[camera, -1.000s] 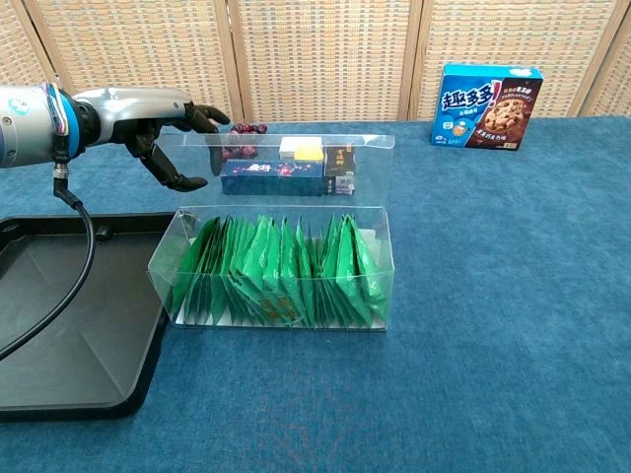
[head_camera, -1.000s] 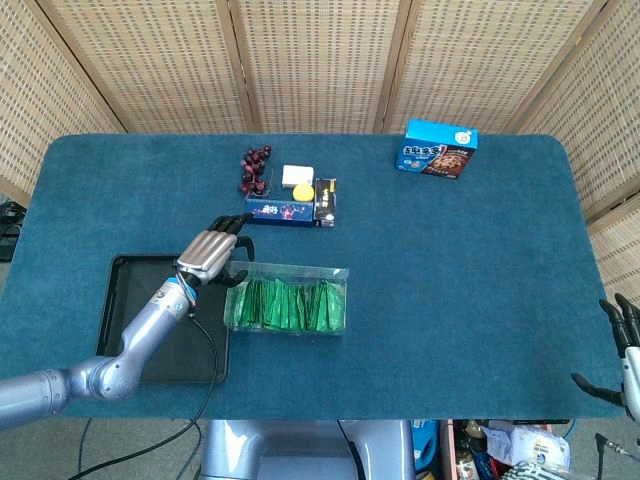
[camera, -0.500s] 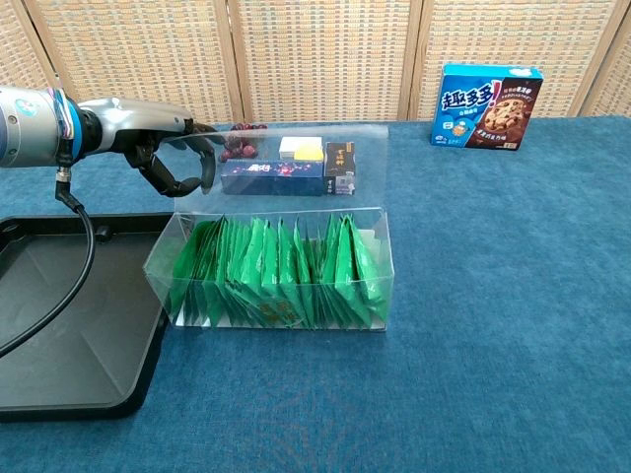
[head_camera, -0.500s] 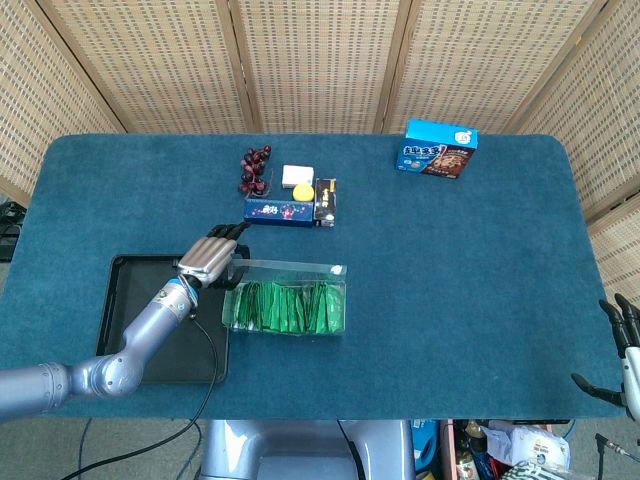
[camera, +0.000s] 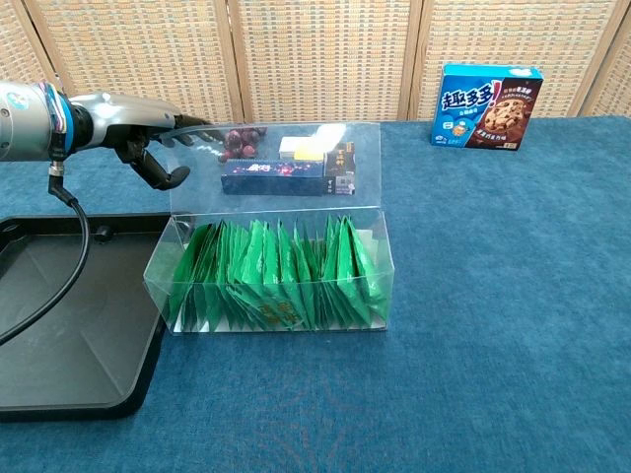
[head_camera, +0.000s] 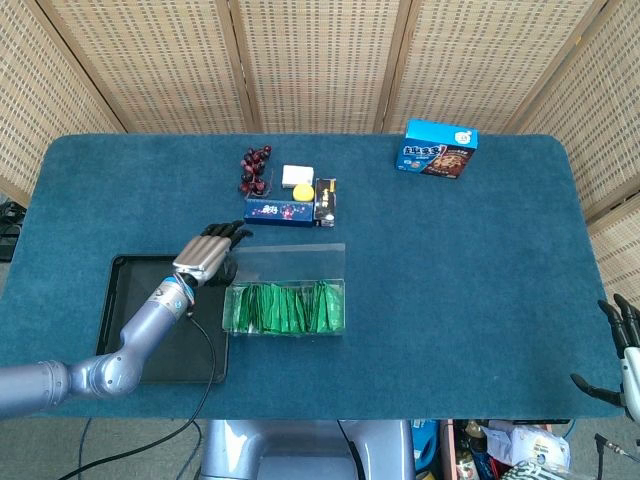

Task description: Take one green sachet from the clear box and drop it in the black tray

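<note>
The clear box stands mid-table, packed with several upright green sachets. Its clear lid is swung up and stands nearly upright at the back. My left hand is at the lid's upper left corner, fingers along its top edge and thumb below, holding it. The black tray lies left of the box with nothing in it. My right hand hangs off the table's near right corner, fingers apart, holding nothing.
Behind the box lie a dark blue carton, a bunch of dark grapes and a white and yellow item. A blue cookie box stands far right. A black cable trails over the tray.
My left hand has stayed at the lid's left corner and tipped the raised lid a little further back. The right hand has not moved.
</note>
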`<move>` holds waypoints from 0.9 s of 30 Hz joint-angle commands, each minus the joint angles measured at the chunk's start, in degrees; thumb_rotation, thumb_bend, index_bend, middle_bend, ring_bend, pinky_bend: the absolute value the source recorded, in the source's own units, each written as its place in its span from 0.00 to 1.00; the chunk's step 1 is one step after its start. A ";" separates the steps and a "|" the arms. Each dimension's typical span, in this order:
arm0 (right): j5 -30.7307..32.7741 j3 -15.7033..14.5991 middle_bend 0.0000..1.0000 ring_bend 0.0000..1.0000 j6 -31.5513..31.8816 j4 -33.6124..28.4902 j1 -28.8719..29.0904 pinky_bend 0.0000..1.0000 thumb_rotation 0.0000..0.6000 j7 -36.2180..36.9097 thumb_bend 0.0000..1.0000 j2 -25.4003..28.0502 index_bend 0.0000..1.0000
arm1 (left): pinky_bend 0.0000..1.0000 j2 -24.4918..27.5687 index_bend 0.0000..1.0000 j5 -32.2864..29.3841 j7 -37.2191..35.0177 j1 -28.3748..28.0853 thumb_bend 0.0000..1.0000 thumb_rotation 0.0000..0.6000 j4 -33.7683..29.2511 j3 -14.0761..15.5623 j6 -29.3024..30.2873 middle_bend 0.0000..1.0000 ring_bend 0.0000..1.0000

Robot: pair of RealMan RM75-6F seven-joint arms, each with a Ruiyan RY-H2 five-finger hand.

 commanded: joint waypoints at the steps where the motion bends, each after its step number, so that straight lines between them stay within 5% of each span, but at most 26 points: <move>1: 0.01 -0.03 0.00 0.00 -0.09 -0.01 0.03 0.00 1.00 0.00 0.00 0.00 0.00 | 0.00 0.31 0.00 0.15 -0.93 0.07 0.63 1.00 0.40 -0.03 0.41 0.00 0.00; 6: 0.00 -0.10 0.00 0.00 -0.30 -0.02 0.13 0.00 1.00 -0.14 0.00 -0.05 0.00 | 0.00 0.38 0.00 3.17 -2.48 0.88 0.46 1.00 1.79 -0.59 2.84 0.00 0.00; 13: 0.04 -0.13 0.00 0.00 -0.50 -0.23 0.22 0.00 1.00 -0.14 0.00 0.00 0.00 | 0.00 0.30 0.01 17.58 -10.72 4.82 0.43 1.00 2.65 -2.20 7.37 0.00 0.00; 18: 0.42 -0.02 0.00 0.00 -0.67 -0.26 0.25 0.00 1.00 0.05 0.00 0.09 0.00 | 0.00 1.87 0.28 29.00 -16.17 6.44 0.43 1.00 2.56 -0.99 7.05 0.00 0.00; 27: 1.41 0.24 0.00 0.00 -1.55 -0.31 0.62 0.00 1.00 -0.25 0.00 0.14 0.00 | 0.00 1.22 0.37 39.44 -16.32 3.60 0.43 1.00 4.04 1.42 2.27 0.00 0.00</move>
